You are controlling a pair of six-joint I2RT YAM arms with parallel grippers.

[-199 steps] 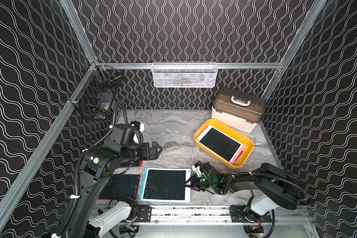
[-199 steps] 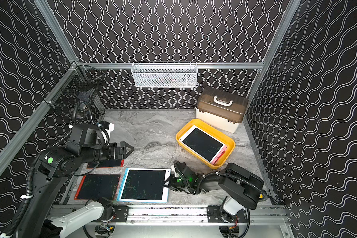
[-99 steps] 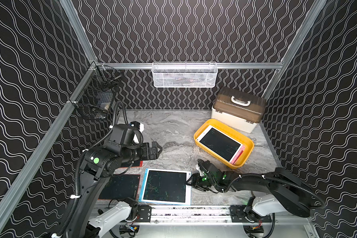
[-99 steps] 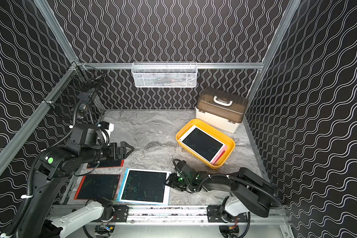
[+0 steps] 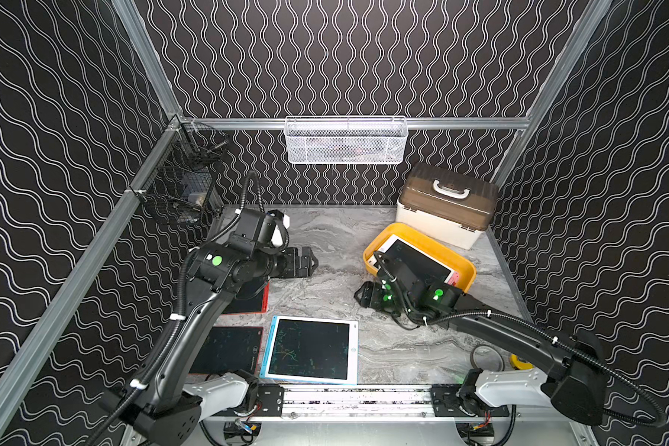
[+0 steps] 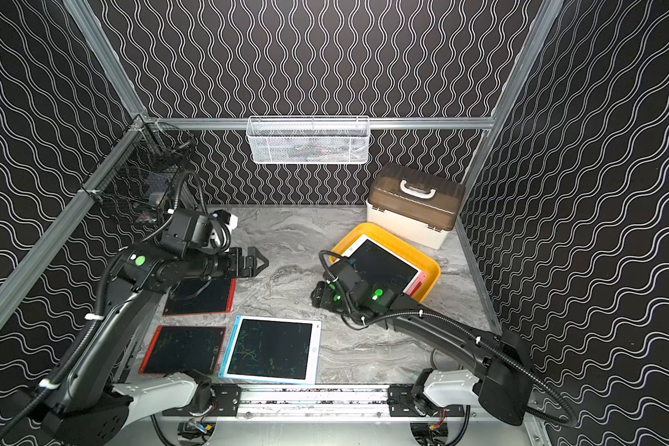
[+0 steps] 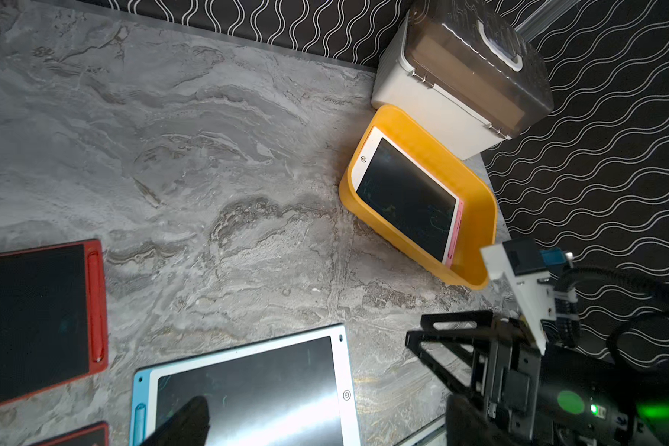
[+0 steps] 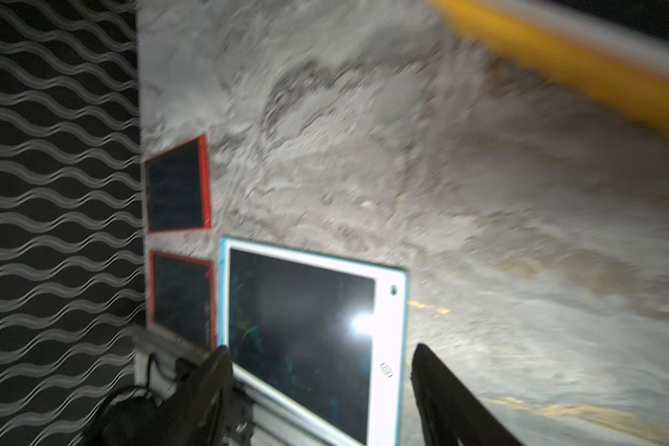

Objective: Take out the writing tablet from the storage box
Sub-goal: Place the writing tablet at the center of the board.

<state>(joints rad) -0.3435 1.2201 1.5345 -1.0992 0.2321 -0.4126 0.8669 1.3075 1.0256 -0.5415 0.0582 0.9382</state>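
Right pincer point(image 8: 320, 347) spread, empty; left pincer point(image 5: 312, 263) seemingly likewise. Writing tablet point(image 7: 406, 197) in storage box point(image 7: 479, 216), long axis diagonal.

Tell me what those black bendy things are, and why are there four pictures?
They are two robot arms, the left arm and the right arm, at a grey table. Two pictures look down from above; the other two come from small cameras on the arms' wrists. Each arm ends in jaws for pinching; both stand open and hold nothing. On the table lie a blue-edged tablet, two red tablets, a cream case and a yellow storage box with one writing tablet inside.
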